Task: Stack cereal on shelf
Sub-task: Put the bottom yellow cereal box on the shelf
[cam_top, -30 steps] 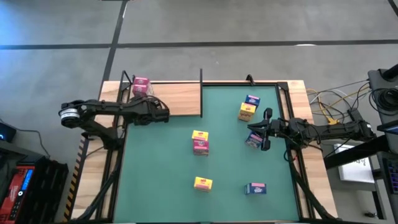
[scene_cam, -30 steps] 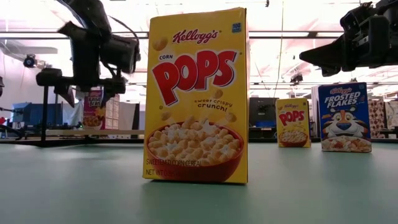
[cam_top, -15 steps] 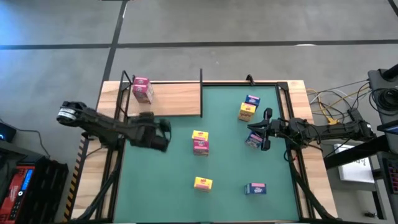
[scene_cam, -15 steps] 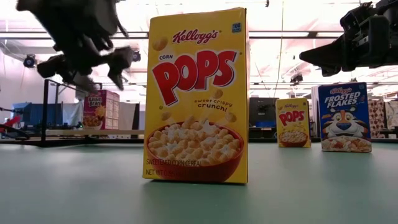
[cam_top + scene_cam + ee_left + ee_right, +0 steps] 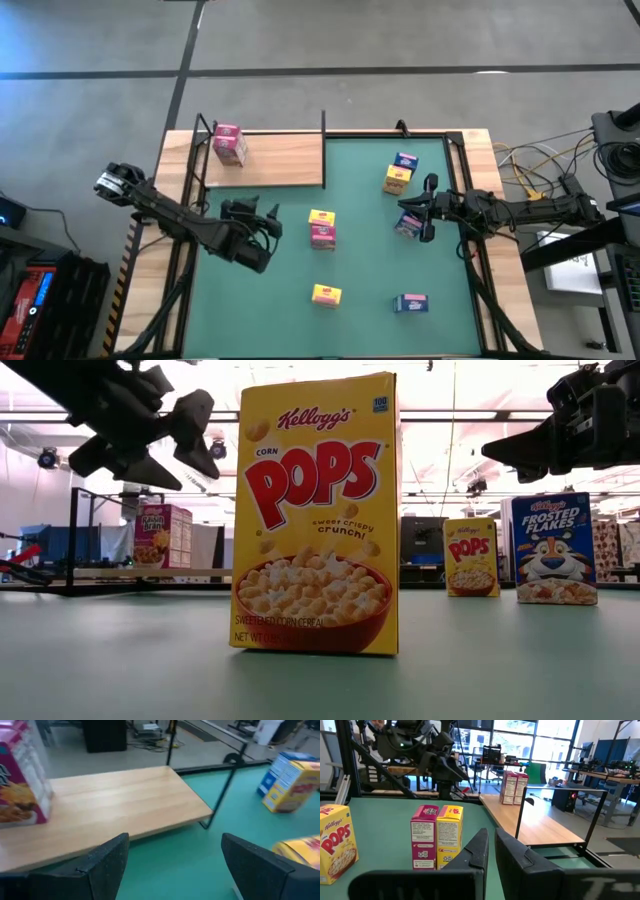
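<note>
A small yellow cardboard cereal box (image 5: pixel 326 295) and a small blue cardboard cereal box (image 5: pixel 411 303) are standing on the green-matted tabletop (image 5: pixel 360 270), the two things lying farthest from the light-wood shelf with thin black posts (image 5: pixel 275 160).

Closer to the shelf, a yellow box and a pink box (image 5: pixel 322 228) are standing pressed side by side, off the shelf's open corner.

The left claw (image 5: pixel 268 222) is hovering above the mat just in front of the shelf's long edge, beside that pair but apart from it. Its dark fingers (image 5: pixel 107 857) are spreading wide and holding nothing.

The right claw (image 5: pixel 405 208) is hanging well away from the shelf on the right arm's side, its fingers (image 5: pixel 482 847) pinching together with nothing between them. A blue box (image 5: pixel 407 228) is showing partly under it from above.

Level with the shelf, across the mat, another yellow box (image 5: pixel 396 180) is touching another blue box (image 5: pixel 404 161).

Farthest back, pink cereal (image 5: pixel 229 143) is standing upright on the shelf board near its far left corner; the right wrist view is showing two pink boxes there, side by side.
</note>
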You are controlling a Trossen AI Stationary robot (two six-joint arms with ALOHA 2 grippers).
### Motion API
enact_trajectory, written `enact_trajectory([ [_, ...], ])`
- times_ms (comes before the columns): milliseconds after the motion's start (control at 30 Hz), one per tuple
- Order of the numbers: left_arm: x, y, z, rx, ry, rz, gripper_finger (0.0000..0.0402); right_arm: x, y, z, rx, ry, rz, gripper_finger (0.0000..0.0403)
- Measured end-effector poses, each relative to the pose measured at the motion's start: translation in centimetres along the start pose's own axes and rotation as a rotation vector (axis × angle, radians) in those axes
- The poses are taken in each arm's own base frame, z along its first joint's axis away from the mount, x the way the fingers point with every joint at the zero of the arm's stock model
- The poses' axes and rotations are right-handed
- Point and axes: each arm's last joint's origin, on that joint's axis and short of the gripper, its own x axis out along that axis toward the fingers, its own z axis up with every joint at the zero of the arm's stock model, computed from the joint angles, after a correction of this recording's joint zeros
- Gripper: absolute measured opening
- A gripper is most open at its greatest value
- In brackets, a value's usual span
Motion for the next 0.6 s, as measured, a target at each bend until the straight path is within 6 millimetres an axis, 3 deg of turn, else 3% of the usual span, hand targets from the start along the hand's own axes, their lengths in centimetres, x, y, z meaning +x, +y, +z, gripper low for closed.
enact_trajectory([
  [300, -1.0, -1.7, -0.5, 0.034, 0.093, -0.131, 0.03, 0.0, 0.0, 0.0, 0.0, 0.0, 0.0, 0.0022],
  [600, -3.2, -4.6, -1.2, 0.124, 0.106, -0.378, 0.0291, 0.0, 0.0, 0.0, 0.0, -0.001, 0.0, 0.0022],
])
